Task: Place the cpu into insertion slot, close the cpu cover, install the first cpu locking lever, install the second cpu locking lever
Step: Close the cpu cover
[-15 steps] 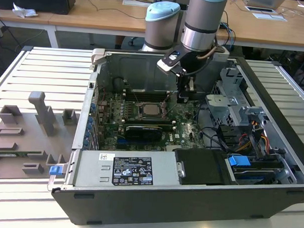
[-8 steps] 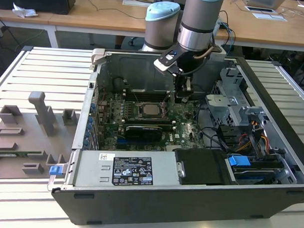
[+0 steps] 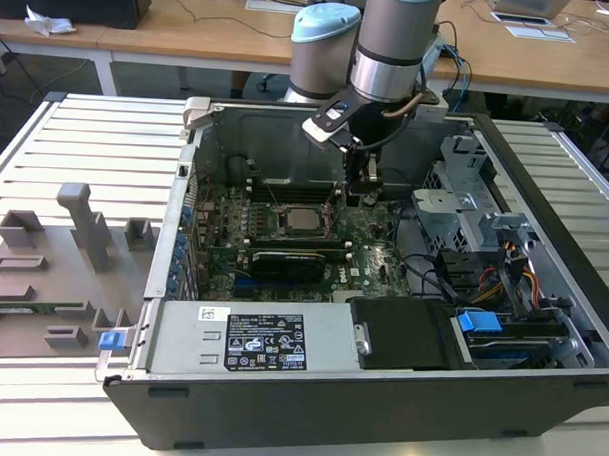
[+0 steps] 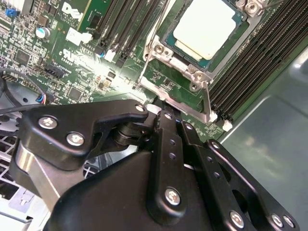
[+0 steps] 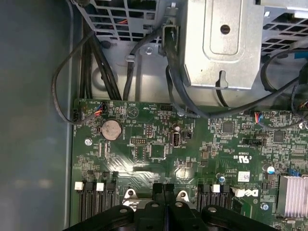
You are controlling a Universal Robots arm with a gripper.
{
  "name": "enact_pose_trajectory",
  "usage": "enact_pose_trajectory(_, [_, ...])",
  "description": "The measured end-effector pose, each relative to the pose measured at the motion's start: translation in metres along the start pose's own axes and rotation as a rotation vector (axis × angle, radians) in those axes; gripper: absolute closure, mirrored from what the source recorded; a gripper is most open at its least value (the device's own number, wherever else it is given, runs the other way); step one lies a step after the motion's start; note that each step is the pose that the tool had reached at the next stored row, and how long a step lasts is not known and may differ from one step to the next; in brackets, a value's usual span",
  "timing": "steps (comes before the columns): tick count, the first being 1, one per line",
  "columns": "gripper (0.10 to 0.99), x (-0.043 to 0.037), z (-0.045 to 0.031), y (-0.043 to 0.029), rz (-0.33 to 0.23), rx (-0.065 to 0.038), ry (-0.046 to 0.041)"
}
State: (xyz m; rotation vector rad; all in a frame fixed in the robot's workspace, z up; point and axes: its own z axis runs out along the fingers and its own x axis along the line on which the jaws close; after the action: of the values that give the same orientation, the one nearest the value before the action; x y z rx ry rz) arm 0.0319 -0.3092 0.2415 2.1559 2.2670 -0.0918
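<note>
The cpu [image 3: 303,221] lies flat in the insertion slot [image 3: 285,223] at the middle of the motherboard, its silvery top [image 4: 207,26] facing up. The cpu cover [image 4: 192,65] stands open beside it as a silvery frame. A thin metal lever [image 4: 207,98] runs along one side of the slot. My gripper [image 3: 358,195] hangs just to the exterior view's right of the slot, low over the board. In both wrist views its black fingers [image 5: 163,192] are pressed together at the edge of the cover frame [image 4: 161,111]. I see nothing held between them.
Long black memory slots [image 4: 260,62] flank the socket on both sides. A grey drive cage [image 5: 221,43] and black cables [image 5: 144,57] stand beyond the board edge. The case wall [image 4: 269,144] is close by. A power supply [image 3: 250,341] fills the case front. Grey fixtures [image 3: 85,220] sit on the table.
</note>
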Motion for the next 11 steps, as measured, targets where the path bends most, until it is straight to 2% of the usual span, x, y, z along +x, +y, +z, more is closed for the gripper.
enact_pose_trajectory(11, [0.98, 0.0007, 0.0005, -0.0125, 0.0, 0.0, 0.0001])
